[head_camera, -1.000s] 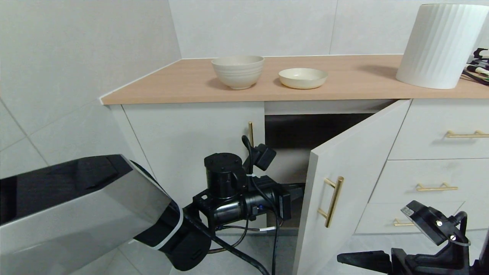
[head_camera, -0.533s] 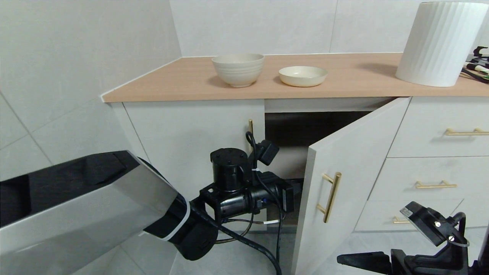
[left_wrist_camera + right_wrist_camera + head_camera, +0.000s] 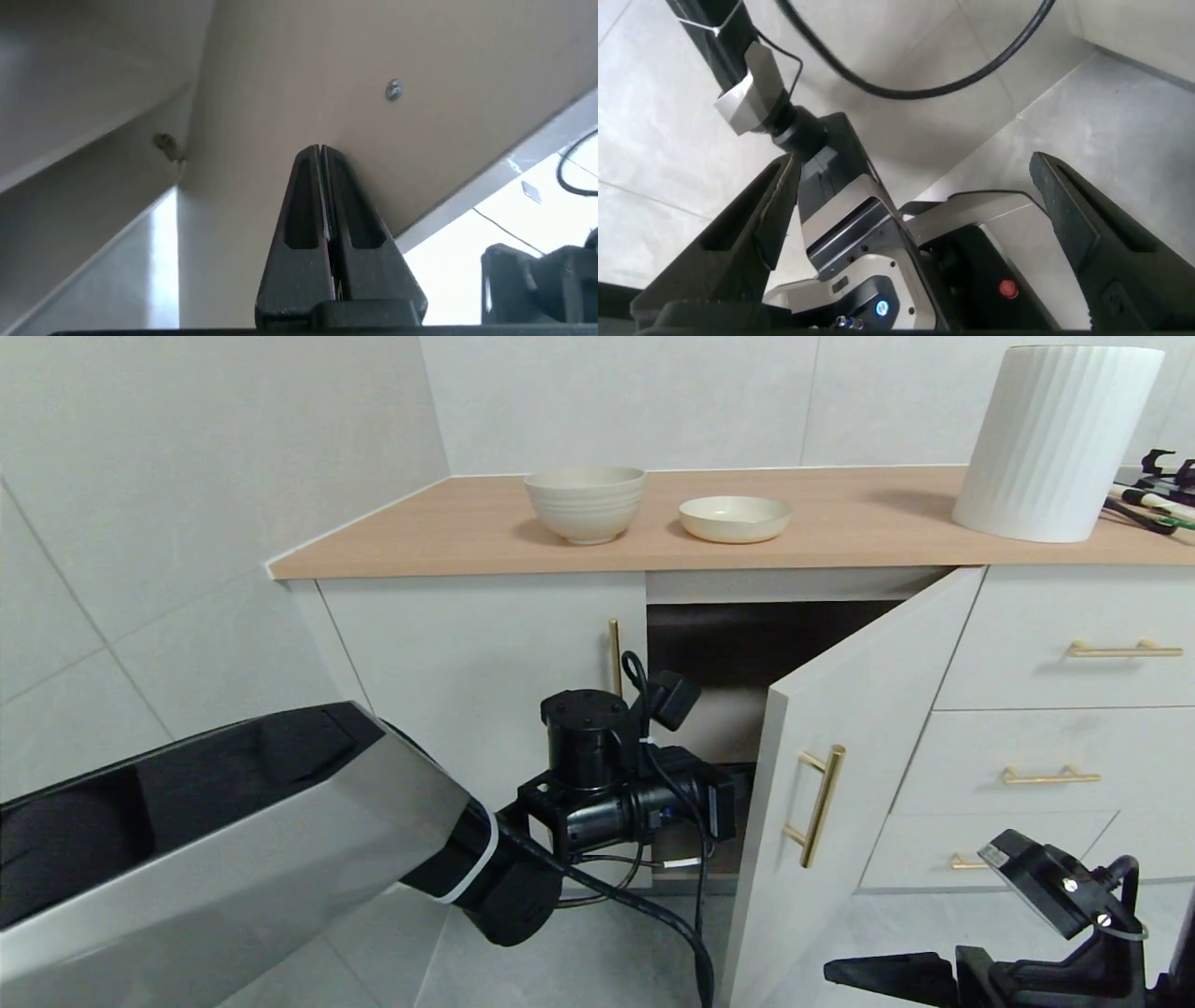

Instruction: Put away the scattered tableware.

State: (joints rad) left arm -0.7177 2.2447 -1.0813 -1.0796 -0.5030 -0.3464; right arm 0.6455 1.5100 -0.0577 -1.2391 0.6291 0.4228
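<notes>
Head view: open door point(image 3: 859, 709) seemingly hides left gripper point(image 3: 320, 151).

left arm point(image 3: 280, 831) stretched forward and low, left end effector point(image 3: 320, 154) fingers pressed together, right end effector point(image 3: 910, 168) spread wide

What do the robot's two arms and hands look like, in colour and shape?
The left arm has a broad silver shell with a glossy black top, a black wrist with a white band and black cables. The left hand has slim, tapered black fingers. The right arm is black, and the right hand has broad black fingers.
</notes>
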